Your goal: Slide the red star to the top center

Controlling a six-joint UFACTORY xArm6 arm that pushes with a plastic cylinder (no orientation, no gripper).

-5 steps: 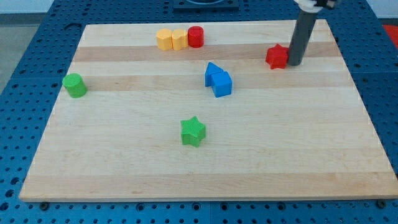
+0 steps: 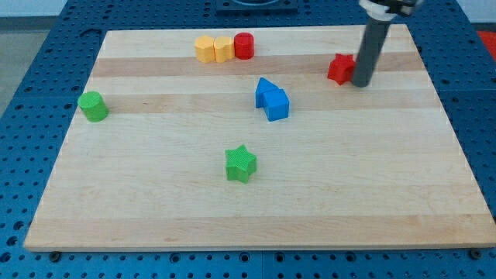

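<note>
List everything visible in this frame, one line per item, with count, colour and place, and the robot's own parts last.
red star: 1, red, upper right of the board, touching my tip on its right side
red cylinder: 1, red, top centre, right end of a row of three
yellow blocks: 2, yellow, top centre, side by side left of the red cylinder
blue blocks: 2, blue, centre, pressed together
green cylinder: 1, green, left edge
green star: 1, green, lower centre
wooden board: 1, light wood, fills the view
perforated table: 1, blue, around the board
my tip: 1, dark rod, against the red star's right side
</note>
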